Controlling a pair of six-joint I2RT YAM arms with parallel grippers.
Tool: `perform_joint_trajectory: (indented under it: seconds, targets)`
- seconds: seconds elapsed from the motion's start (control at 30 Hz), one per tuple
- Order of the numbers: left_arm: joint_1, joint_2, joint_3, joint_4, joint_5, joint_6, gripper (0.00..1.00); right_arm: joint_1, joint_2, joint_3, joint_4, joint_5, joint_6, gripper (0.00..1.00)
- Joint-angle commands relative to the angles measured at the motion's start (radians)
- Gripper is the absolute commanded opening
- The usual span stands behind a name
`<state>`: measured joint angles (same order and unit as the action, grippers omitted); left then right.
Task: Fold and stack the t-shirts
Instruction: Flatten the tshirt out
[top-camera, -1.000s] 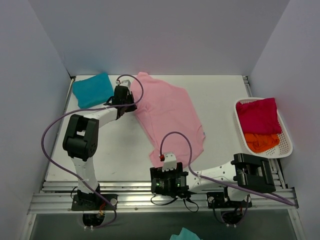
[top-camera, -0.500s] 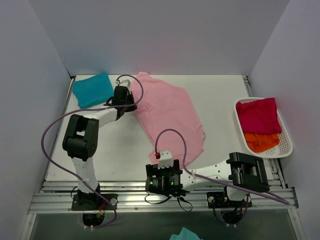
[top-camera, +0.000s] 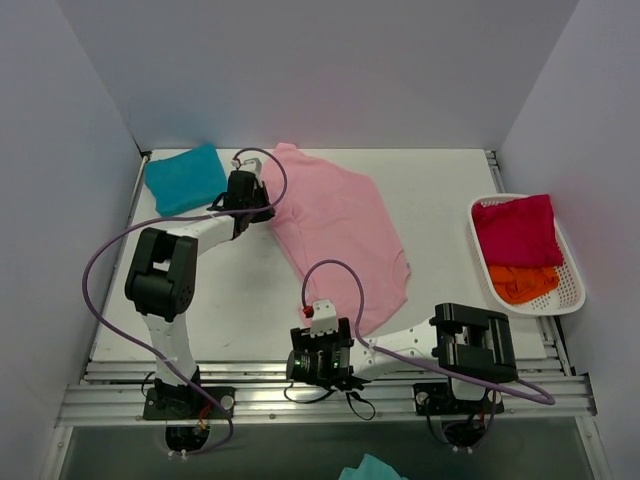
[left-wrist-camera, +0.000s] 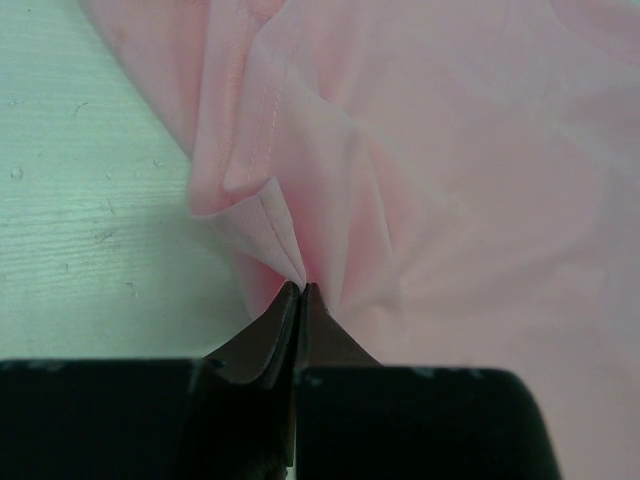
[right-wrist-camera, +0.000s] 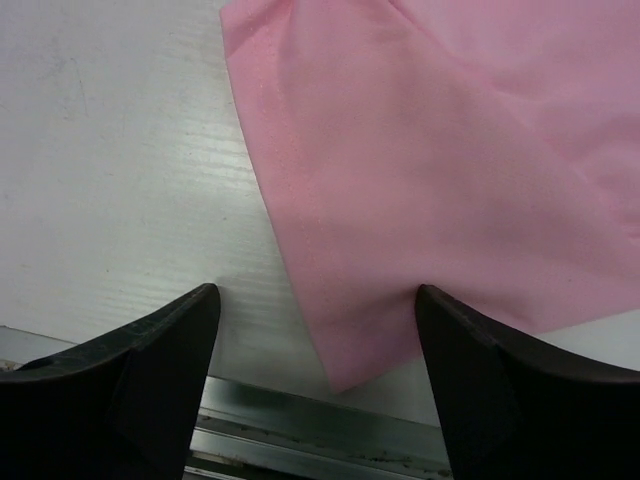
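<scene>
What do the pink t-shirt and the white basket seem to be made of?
The pink t-shirt: thin matte knit cloth, perhaps cotton; it gathers into soft folds and shows a stitched hem. The white basket: likely rigid moulded plastic, with slotted walls and a smooth rim.

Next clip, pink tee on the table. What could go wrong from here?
1. The left pincer is shut on just a thin bunched fold of the pink t-shirt; a pull may slip it free.
2. The right pincer stands open over the shirt's near corner, close to the table edge; closing may catch little cloth.
3. The folded teal t-shirt lies beside the left arm; a sweep might disturb it.
</scene>
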<state>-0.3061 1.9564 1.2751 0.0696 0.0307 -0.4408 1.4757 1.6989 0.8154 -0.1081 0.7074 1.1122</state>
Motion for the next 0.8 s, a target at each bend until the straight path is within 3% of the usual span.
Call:
perform_joint_trajectory:
  seconds: [0.0, 0.1, 0.13, 0.17, 0.2, 0.3, 0.47, 0.6, 0.77]
  targets:
    - [-0.001, -0.014, 0.001, 0.056, 0.015, 0.004, 0.02, -0.018, 0.039, -0.042, 0.053, -0.065, 0.008, 0.74]
    - [0.001, -0.013, -0.002, 0.056, 0.012, 0.005, 0.02, -0.022, 0.039, -0.058, 0.071, -0.078, 0.009, 0.58]
    - [0.001, -0.011, -0.002, 0.055, 0.012, 0.005, 0.02, -0.022, 0.036, -0.064, 0.074, -0.083, 0.009, 0.43]
    - [0.001, -0.01, -0.002, 0.055, 0.012, 0.005, 0.02, -0.023, 0.028, -0.073, 0.074, -0.085, 0.011, 0.36]
    - [0.002, -0.011, -0.002, 0.055, 0.014, 0.005, 0.02, -0.026, 0.024, -0.078, 0.074, -0.086, 0.011, 0.2]
    - [0.004, -0.01, -0.005, 0.056, 0.014, 0.004, 0.02, -0.031, 0.008, -0.094, 0.065, -0.091, 0.02, 0.0]
    - [0.005, -0.043, -0.022, 0.071, 0.002, 0.004, 0.02, -0.029, -0.065, -0.085, -0.025, -0.034, 0.049, 0.0]
    - [0.005, -0.161, -0.068, 0.058, -0.059, 0.008, 0.02, -0.031, -0.211, -0.009, -0.247, 0.113, 0.055, 0.0]
    - [-0.005, -0.503, -0.143, -0.036, -0.155, 0.027, 0.02, -0.022, -0.484, 0.163, -0.545, 0.335, 0.067, 0.0]
